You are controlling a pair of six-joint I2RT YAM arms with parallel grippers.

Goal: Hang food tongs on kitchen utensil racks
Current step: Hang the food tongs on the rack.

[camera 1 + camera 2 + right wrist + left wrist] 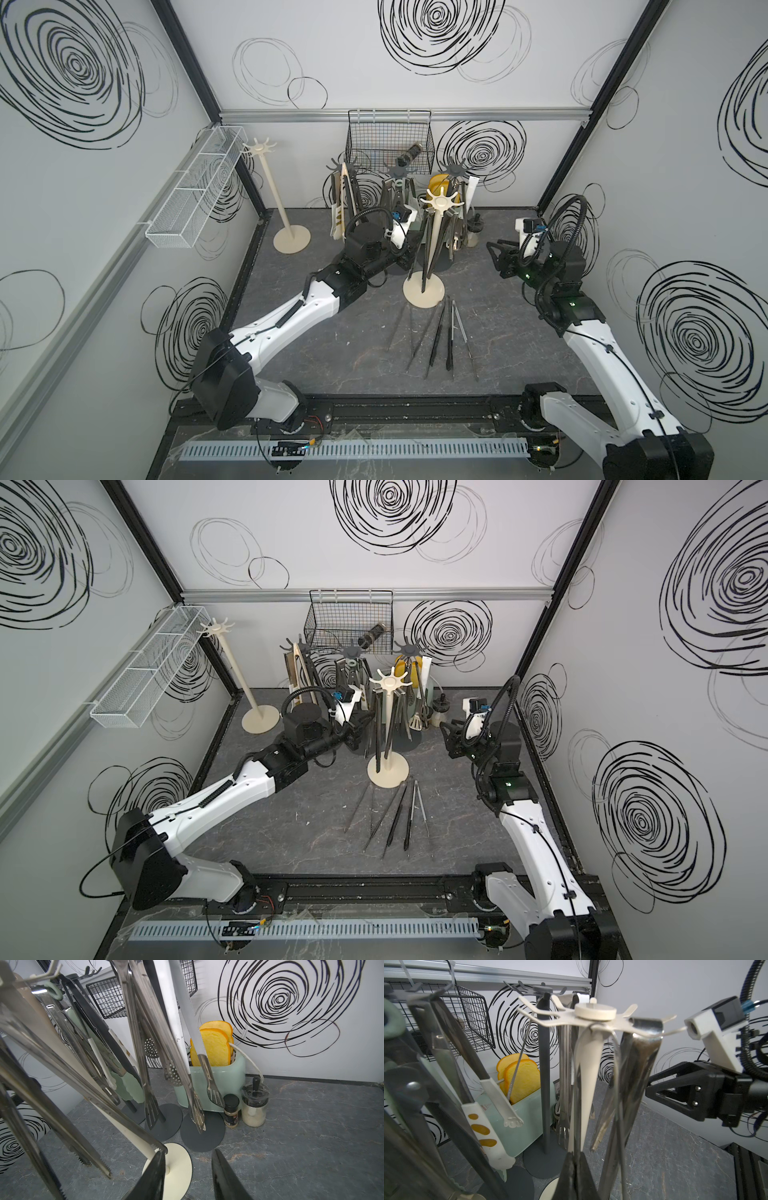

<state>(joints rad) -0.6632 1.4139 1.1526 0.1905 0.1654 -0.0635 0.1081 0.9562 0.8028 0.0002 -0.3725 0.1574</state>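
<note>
Beside the near cream rack (432, 245), left tool (572, 1155) pinched closed, right tool (188, 1151) parted

in both top views the left gripper (360, 729) sits just left of the hanging tongs (376, 729) on the near cream rack (390, 683), but its jaws cannot be read there. in the left wrist view its fingers (566, 1178) run off the frame edge. the nearest tongs (409, 1095) are only a blur. the right gripper (188, 1153) shows just two cropped fingers. the dark cylinder (409, 153) in the black wire basket (374, 141) is too small to name.
</note>
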